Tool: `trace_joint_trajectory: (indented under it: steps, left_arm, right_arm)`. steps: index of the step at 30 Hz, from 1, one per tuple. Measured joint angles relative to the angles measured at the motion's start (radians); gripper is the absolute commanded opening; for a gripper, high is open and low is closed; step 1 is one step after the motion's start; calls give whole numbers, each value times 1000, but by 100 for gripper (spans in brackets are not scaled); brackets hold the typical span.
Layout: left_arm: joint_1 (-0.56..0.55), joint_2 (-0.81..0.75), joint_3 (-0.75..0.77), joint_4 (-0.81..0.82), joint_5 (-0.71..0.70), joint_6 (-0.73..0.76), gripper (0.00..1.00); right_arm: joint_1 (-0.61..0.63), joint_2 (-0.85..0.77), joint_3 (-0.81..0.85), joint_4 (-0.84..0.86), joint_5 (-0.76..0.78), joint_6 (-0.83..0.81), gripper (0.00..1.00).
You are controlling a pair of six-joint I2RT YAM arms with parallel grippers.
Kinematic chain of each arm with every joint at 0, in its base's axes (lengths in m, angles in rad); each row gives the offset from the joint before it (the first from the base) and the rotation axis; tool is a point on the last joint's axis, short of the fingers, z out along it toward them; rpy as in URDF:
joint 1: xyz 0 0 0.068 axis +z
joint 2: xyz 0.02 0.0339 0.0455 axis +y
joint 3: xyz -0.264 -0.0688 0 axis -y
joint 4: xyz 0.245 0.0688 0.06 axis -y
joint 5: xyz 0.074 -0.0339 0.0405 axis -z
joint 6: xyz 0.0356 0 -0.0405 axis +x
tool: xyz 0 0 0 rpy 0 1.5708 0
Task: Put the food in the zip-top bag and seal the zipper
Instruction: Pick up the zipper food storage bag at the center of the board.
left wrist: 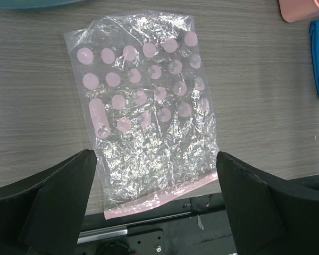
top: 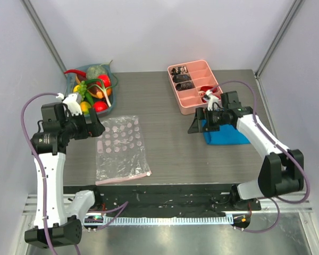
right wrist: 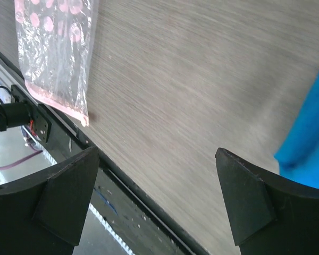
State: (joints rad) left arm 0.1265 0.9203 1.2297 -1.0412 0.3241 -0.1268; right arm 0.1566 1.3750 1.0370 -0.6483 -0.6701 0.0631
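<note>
The bag [top: 121, 150] lies flat and empty at centre left of the counter [top: 202, 154], its zipper [top: 122, 178] nearest the arms and seemingly shut, with the food [top: 93, 90] heaped in a bowl [top: 112, 103] at upper left, while the left fingers [left wrist: 58, 196], over the bag, and the right fingers [right wrist: 64, 196] stand apart, empty, likely ready to open it.

Pink divided tray [top: 198, 74] far right on grey wood-grain counter [top: 165, 143], blue folded cloth [top: 223, 137] near it, teal bowl [top: 112, 99] far left.

Flat, seemingly empty bag [left wrist: 149, 106]; food [top: 94, 91] apart.
</note>
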Motion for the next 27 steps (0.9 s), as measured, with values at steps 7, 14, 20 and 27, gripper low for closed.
trace_joint_trajectory:
  steps: [7, 14, 20, 27]
  left_arm:
    - [0, 46, 0, 3, -17, -26, 100]
    - [0, 51, 0, 0, -28, -26, 100]
    - [0, 41, -3, -8, -32, -9, 100]
    - [0, 28, -12, -10, -24, 3, 100]
  right_arm:
    - [182, 153, 84, 150, 52, 110, 95]
    - [382, 348, 159, 297, 115, 247, 94]
    - [502, 480, 168, 415, 121, 335, 90]
    - [569, 635, 232, 515, 84, 419, 83]
